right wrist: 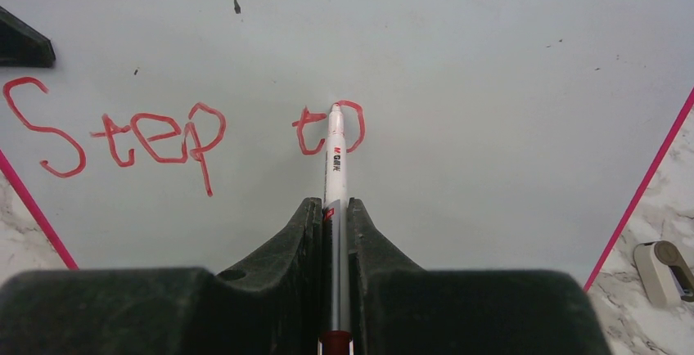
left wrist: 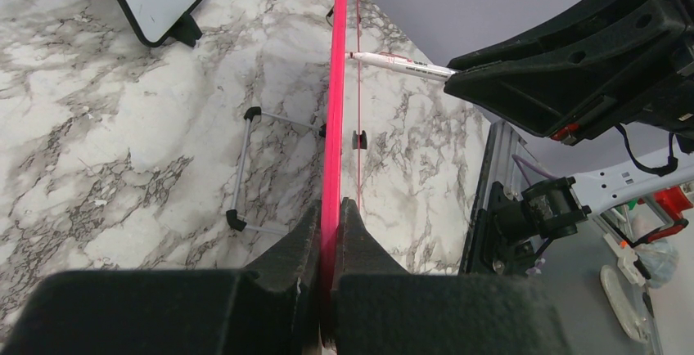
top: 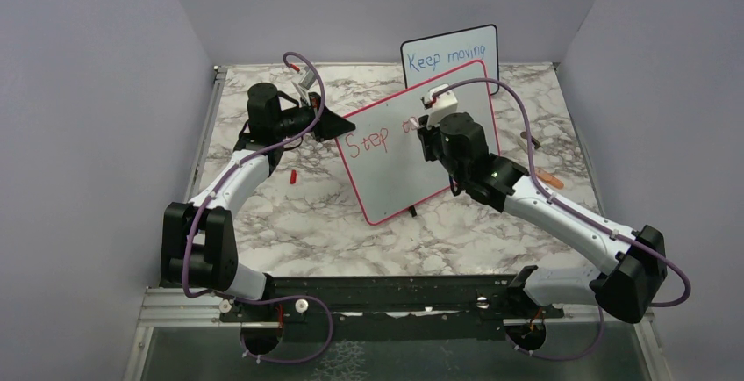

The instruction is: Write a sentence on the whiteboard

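Observation:
The whiteboard [top: 399,170], white with a red-pink frame, stands tilted in the middle of the table. My left gripper [top: 326,124] is shut on its left frame edge [left wrist: 334,150], seen edge-on in the left wrist view. My right gripper [right wrist: 334,205] is shut on a white marker [right wrist: 335,155] whose tip touches the board [right wrist: 491,110]. The sentence [right wrist: 123,138] reads "Step" in red, followed by "to" [right wrist: 327,130], with the marker tip at the "o". In the top view my right gripper [top: 430,126] covers part of the writing.
A smaller black-framed board [top: 450,58] with blue "Keep moving" stands behind. A red cap [top: 292,176] lies on the marble table [top: 289,223] to the left. A small beige object [right wrist: 661,269] lies right of the board. A thin wire stand [left wrist: 245,167] is behind it.

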Action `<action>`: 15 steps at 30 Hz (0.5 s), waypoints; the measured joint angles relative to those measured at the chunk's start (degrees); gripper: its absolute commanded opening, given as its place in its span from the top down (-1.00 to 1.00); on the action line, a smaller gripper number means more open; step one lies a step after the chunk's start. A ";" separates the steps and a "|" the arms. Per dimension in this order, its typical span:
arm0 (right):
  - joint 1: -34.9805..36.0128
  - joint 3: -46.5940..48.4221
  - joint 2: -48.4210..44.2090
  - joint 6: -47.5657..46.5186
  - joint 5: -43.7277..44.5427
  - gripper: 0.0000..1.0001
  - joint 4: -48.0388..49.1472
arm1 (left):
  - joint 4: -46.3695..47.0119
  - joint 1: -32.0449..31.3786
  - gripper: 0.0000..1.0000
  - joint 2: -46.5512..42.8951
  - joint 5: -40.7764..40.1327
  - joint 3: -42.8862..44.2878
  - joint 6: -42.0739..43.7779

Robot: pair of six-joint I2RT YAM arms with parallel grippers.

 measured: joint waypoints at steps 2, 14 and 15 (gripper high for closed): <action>0.00 0.00 0.00 0.00 -0.07 0.99 -0.17 | 0.00 0.00 1.00 0.02 0.00 0.00 0.00; 0.00 -0.02 -0.66 0.11 0.00 0.99 -2.58 | 0.02 0.00 1.00 0.02 0.04 0.00 0.02; 0.00 -0.02 -0.81 0.07 0.00 0.99 -2.71 | 0.02 0.00 1.00 0.00 0.07 0.00 0.02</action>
